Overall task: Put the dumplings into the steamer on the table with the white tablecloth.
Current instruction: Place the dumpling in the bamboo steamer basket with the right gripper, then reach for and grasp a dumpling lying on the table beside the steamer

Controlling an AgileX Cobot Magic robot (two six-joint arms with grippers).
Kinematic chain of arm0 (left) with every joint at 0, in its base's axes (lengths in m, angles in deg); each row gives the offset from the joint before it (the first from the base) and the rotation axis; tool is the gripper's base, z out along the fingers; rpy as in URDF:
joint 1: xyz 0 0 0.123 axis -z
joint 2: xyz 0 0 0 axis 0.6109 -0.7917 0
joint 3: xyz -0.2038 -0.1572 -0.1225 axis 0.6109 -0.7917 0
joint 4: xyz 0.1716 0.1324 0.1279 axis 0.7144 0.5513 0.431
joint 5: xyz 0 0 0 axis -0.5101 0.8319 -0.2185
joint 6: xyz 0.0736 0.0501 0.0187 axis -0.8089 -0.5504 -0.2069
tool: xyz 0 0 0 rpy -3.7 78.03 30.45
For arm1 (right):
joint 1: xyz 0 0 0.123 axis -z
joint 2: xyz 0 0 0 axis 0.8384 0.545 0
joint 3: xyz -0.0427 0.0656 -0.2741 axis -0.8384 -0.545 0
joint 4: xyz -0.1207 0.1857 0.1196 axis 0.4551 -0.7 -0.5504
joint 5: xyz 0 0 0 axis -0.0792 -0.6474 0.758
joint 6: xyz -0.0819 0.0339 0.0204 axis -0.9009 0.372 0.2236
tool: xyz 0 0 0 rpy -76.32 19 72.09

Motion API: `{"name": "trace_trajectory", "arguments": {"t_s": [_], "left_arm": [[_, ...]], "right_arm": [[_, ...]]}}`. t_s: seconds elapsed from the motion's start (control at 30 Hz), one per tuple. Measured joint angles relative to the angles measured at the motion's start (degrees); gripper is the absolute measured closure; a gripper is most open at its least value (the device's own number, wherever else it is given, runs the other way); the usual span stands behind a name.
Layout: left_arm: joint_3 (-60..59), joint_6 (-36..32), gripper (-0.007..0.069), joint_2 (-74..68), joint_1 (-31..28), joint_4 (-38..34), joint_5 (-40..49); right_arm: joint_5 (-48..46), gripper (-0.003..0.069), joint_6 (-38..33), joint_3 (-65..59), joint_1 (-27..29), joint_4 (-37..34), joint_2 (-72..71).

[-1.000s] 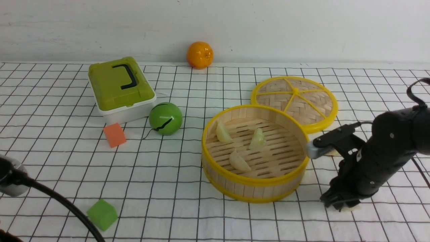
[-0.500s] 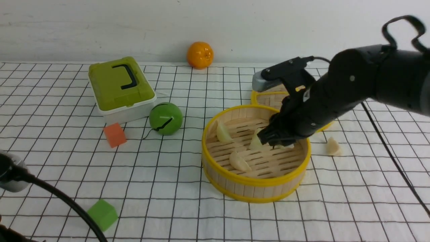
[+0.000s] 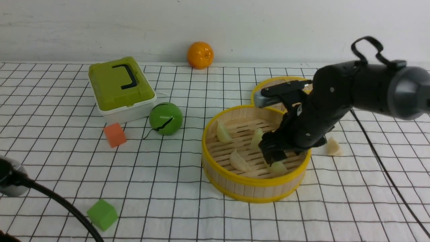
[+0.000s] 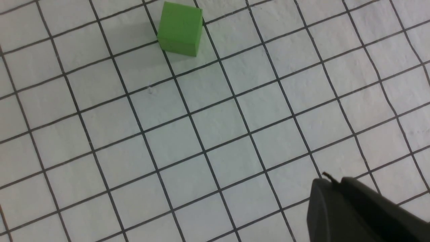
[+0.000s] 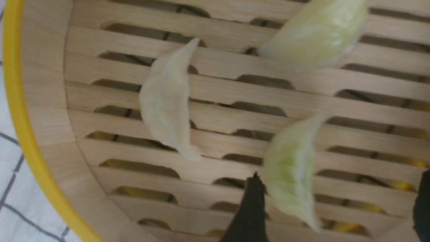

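The steamer stands on the white tablecloth right of centre. It holds several dumplings: one at the back left, one mid-back, one in front, and a pale green one just under my right gripper. In the right wrist view my right gripper is open over the slatted floor, with the green dumpling loose beside one finger. One more dumpling lies on the cloth to the steamer's right. My left gripper is shut and empty over bare cloth.
The woven lid lies behind the steamer, partly hidden by my right arm. A green ball, a green-lidded box, an orange cube and an orange fruit are to the left. A green cube sits front left.
My right gripper lifted a dumpling from the cloth at the front right, carried it over the steamer, came down inside and opened. The dumpling now rests free in the steamer.
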Motion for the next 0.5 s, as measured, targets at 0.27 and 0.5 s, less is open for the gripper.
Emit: {"name": "trace_trajectory", "arguments": {"t_s": [0.27,0.5], "left_arm": [[0.0,0.0,0.0587,0.0,0.0,0.0,0.0],[0.0,0.0,0.0585,0.0,0.0,-0.2,0.0]], "right_arm": [[-2.2,0.0065,2.5,0.6,11.6,1.5,-3.1],[2.5,0.0173,3.0,0.6,16.0,3.7,6.5]]}}
